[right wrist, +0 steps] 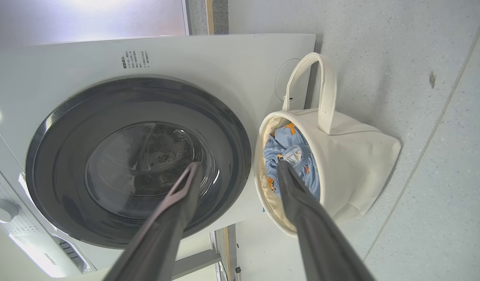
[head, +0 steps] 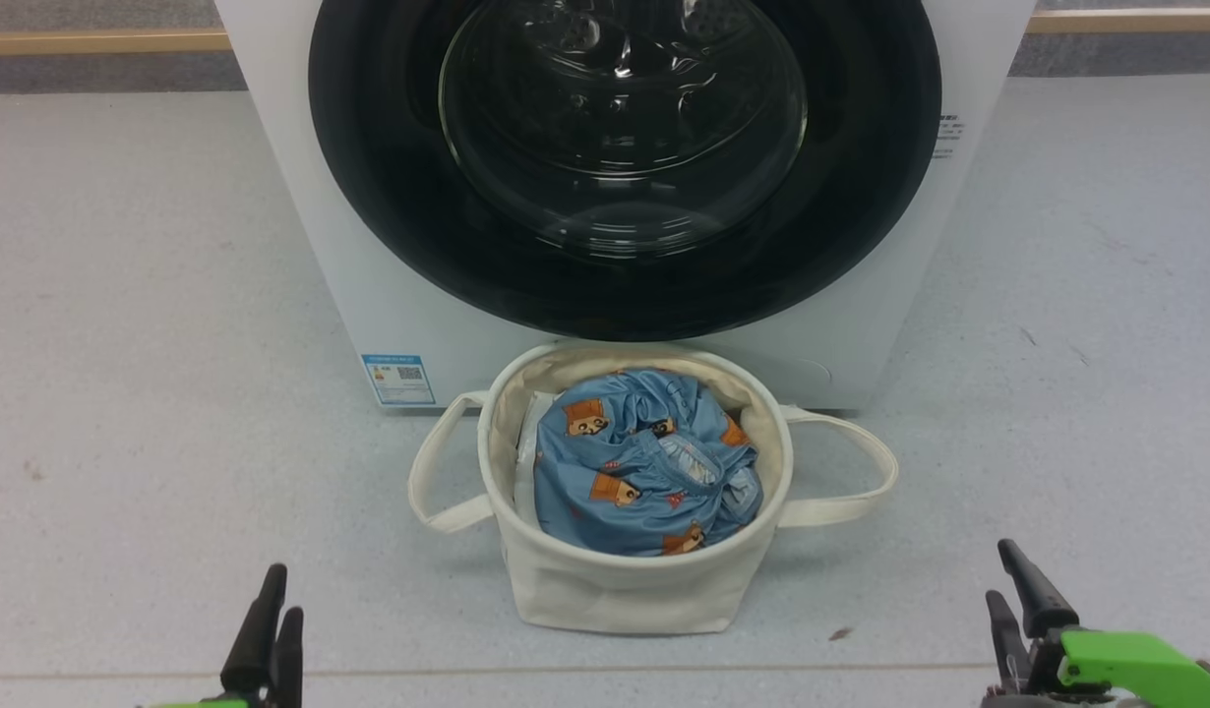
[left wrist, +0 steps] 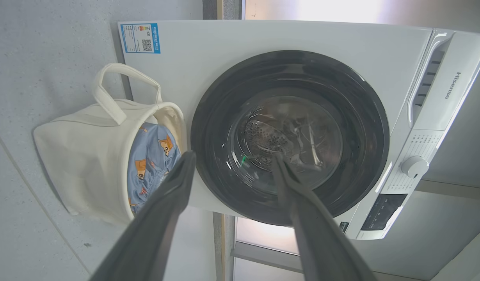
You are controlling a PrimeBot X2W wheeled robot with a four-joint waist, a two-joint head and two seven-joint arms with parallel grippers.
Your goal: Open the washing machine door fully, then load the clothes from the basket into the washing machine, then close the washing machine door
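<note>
The white washing machine (head: 300,226) stands ahead, and its washing machine door (head: 625,128), black-rimmed with a glass bowl, sits flat against the front. The cream basket (head: 615,590) stands on the floor just before the machine and holds the clothes (head: 644,462), blue fabric with orange bears. My left gripper (head: 284,593) hovers at the lower left and my right gripper (head: 1000,570) at the lower right, both short of the basket. In the wrist views the left gripper (left wrist: 233,155) and right gripper (right wrist: 238,164) stand open, nothing between their fingers.
Grey speckled floor (head: 123,344) spreads on both sides of the machine. A wooden skirting strip (head: 93,41) runs along the far wall. The basket's loop handles (head: 861,472) stick out sideways. A control panel with a round knob (left wrist: 415,166) tops the machine.
</note>
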